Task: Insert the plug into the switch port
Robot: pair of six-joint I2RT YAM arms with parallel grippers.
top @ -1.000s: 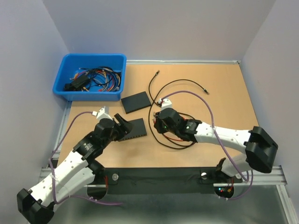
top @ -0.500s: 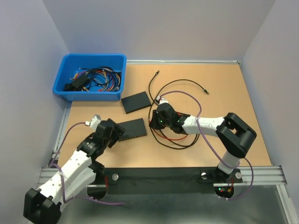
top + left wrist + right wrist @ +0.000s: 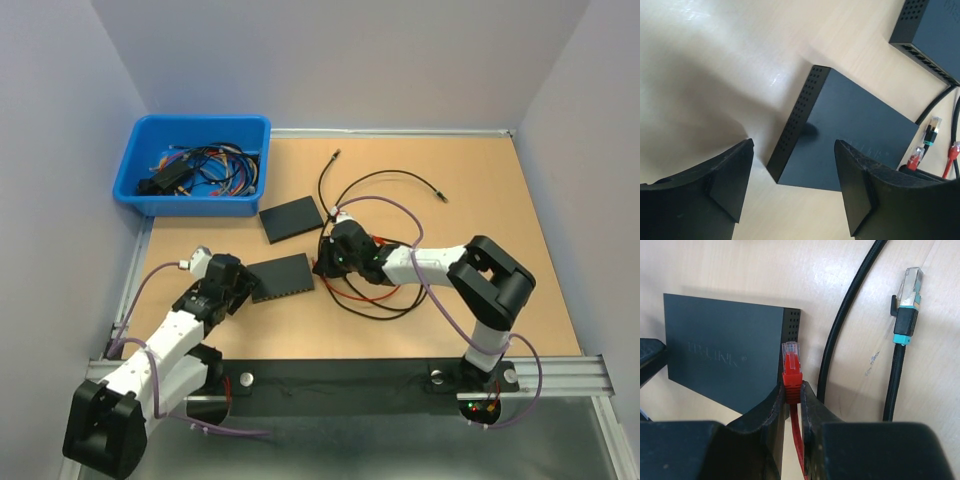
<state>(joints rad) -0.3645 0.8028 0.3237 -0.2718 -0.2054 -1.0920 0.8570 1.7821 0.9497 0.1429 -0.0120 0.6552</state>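
Nearest us, at six o'clock, a flat black metal rail (image 3: 340, 382) carries the bases of both white-shelled arms. The left gripper (image 3: 236, 284) reaches out over the tan, matt board table (image 3: 480, 220) at about eight o'clock. Its two blunt black plastic fingers (image 3: 730, 182) stand wide apart and hold nothing.

Just beyond them lies the flat rectangular black switch with a smooth matt lid (image 3: 283, 276). The short side facing the left wrist camera is punched with rows of small round holes.

At three o'clock of this switch sits the right gripper (image 3: 328, 262). Its jaws are drawn narrow and pinch the red-booted plug with a clear plastic tip (image 3: 791, 365) by its boot. The tip points along the switch's perforated end. The plug is in no port, and we cannot tell whether it touches the casing.

At the plug's three o'clock runs a thick glossy black cable (image 3: 850, 325). Past that lies a loose teal-booted plug on a black cord (image 3: 905, 305).

Farther off, at twelve o'clock of the first switch and apart from it, rests a second flat black switch box (image 3: 291, 218). A thin black lead (image 3: 385, 176) curls in an open loop at its two o'clock. At eleven o'clock of the table, a glossy blue plastic bin (image 3: 180, 205) holds a tangle of dark wires (image 3: 205, 168).
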